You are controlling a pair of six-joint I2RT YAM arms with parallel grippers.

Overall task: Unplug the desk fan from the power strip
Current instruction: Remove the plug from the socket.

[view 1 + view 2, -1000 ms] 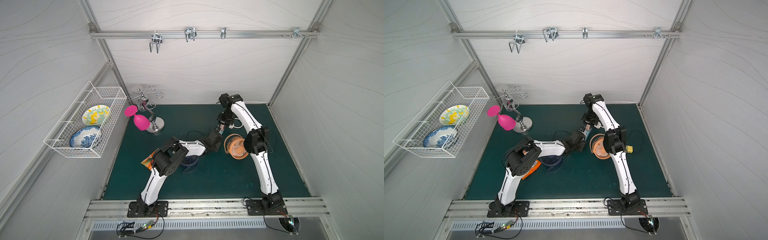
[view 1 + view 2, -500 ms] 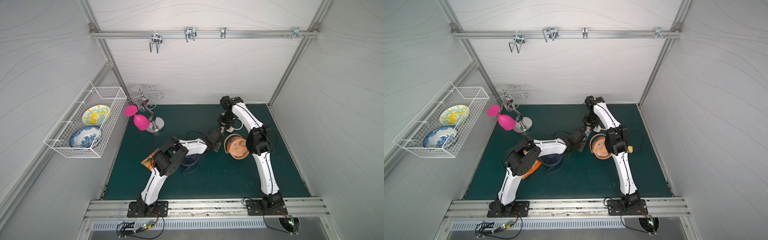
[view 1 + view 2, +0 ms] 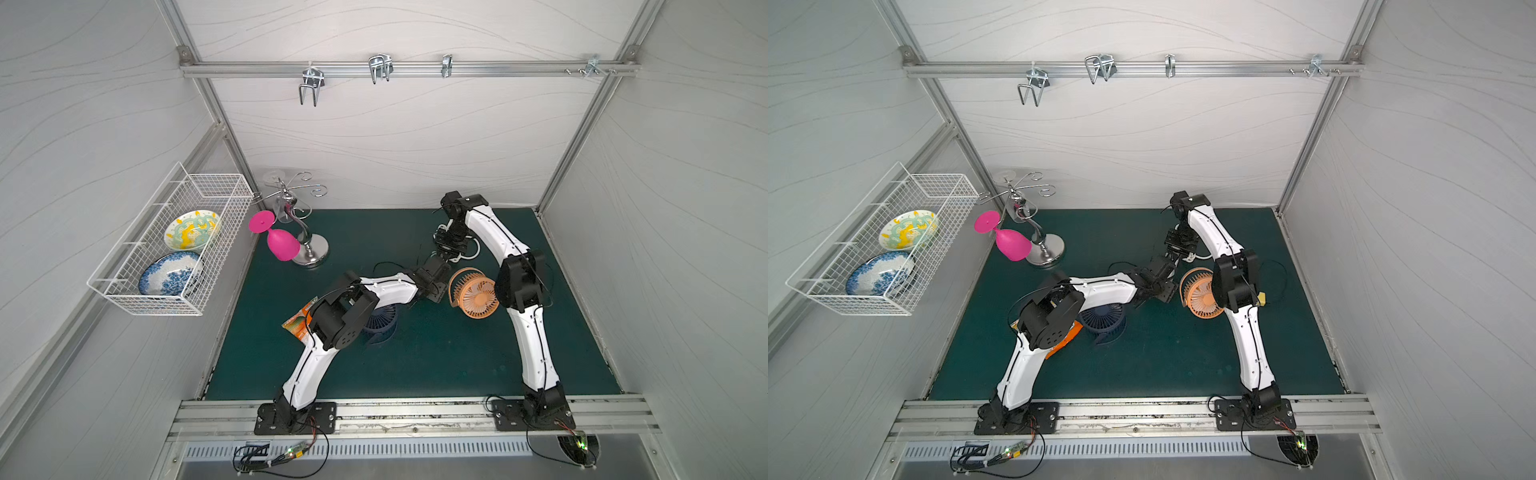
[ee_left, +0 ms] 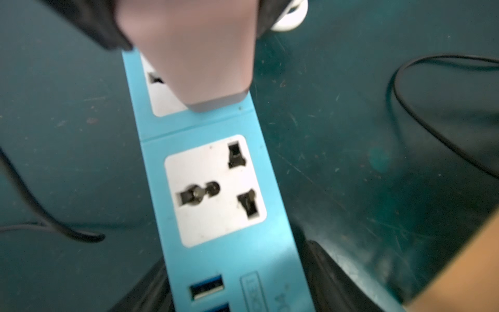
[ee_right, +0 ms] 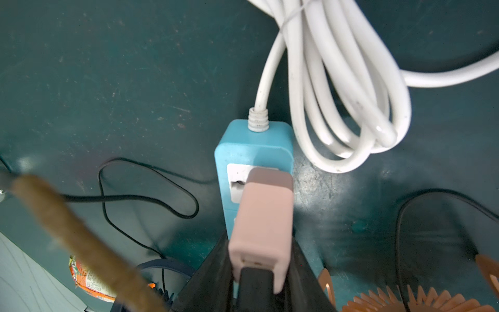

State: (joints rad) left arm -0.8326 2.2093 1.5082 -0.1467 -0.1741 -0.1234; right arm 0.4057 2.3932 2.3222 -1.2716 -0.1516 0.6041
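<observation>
The power strip (image 5: 253,151) lies on the green mat near the back, between the two grippers. The right gripper (image 5: 259,270) is clamped on a pink plug (image 5: 263,216) at the strip. The left gripper's (image 4: 235,283) fingers straddle the strip's USB end, parted. A wire basket (image 3: 216,187) on the wall holds two plates (image 3: 172,272).

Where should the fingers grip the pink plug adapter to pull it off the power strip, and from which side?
Grip the pink plug adapter by its two flat long sides, coming from straight above the power strip. It is a tall block standing up off the socket face, so opposing flat faces suit parallel fingers. The right gripper already clamps it this way; pull along its length.
</observation>
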